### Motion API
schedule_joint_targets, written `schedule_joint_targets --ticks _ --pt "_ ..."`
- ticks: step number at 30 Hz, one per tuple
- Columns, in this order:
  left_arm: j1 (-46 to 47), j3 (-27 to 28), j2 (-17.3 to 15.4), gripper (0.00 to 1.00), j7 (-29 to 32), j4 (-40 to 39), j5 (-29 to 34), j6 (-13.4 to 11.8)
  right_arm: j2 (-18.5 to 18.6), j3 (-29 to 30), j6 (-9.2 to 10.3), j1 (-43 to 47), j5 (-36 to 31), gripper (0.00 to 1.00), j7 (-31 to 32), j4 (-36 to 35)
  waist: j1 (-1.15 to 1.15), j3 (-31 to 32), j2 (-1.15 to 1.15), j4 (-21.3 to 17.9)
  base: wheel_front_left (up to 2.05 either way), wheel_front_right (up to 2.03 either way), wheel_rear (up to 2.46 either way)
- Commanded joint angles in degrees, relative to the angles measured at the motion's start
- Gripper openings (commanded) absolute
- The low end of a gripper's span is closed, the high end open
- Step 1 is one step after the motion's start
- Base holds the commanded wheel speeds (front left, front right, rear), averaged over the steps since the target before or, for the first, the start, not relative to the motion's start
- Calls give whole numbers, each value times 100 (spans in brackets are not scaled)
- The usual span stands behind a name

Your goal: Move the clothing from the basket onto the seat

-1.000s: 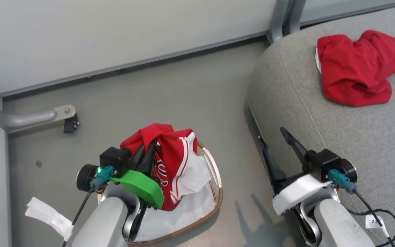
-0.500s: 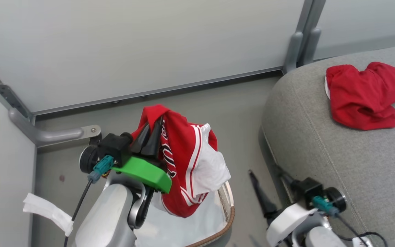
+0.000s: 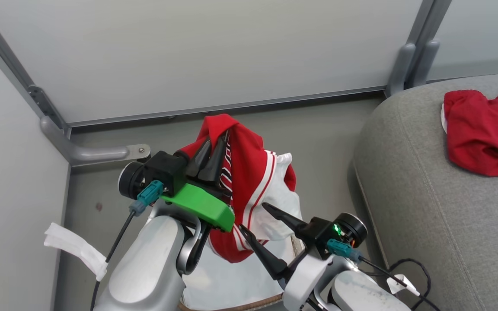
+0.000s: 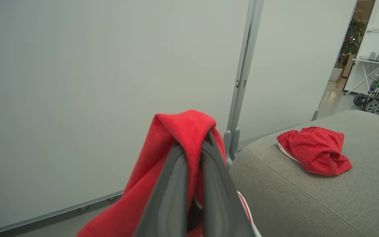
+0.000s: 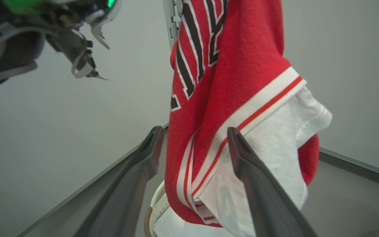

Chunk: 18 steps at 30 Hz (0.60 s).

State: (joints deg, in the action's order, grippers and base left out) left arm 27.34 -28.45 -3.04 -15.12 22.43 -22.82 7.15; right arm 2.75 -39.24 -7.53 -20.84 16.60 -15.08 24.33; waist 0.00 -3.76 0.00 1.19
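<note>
Above the basket (image 5: 148, 219), the jersey (image 3: 249, 172) hangs pinched in the shut left tool (image 3: 216, 140), with the right tool (image 3: 252, 216) empty and spread wide near its hem, so it probably needs lifting clear of the rim before swinging onto the seat (image 3: 426, 216).

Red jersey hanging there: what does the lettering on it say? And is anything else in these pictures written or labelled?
red jersey, black lettering outlined in white: folded and cut off, only strokes show; no word can be read.
white tag on the black cable in the head view: too small to read.
white strip by the left arm: no writing can be made out.
</note>
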Motion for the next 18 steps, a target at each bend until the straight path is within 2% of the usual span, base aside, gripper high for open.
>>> schedule_joint_targets --ticks 1,9,18 --pt "116 -25 -1 0 -4 0 -50 36 28 -51 7 -105 76 100 -13 60 0 -31 0 79 0 0 0" --pt "239 -254 11 0 -4 -80 -186 31 27 -347 7 -432 214 100 -13 359 0 -104 0 231 0 0 0" --pt "450 -893 8 0 -4 -241 -496 -71 28 -521 7 -783 303 100 -13 800 0 -196 0 500 0 0 0"
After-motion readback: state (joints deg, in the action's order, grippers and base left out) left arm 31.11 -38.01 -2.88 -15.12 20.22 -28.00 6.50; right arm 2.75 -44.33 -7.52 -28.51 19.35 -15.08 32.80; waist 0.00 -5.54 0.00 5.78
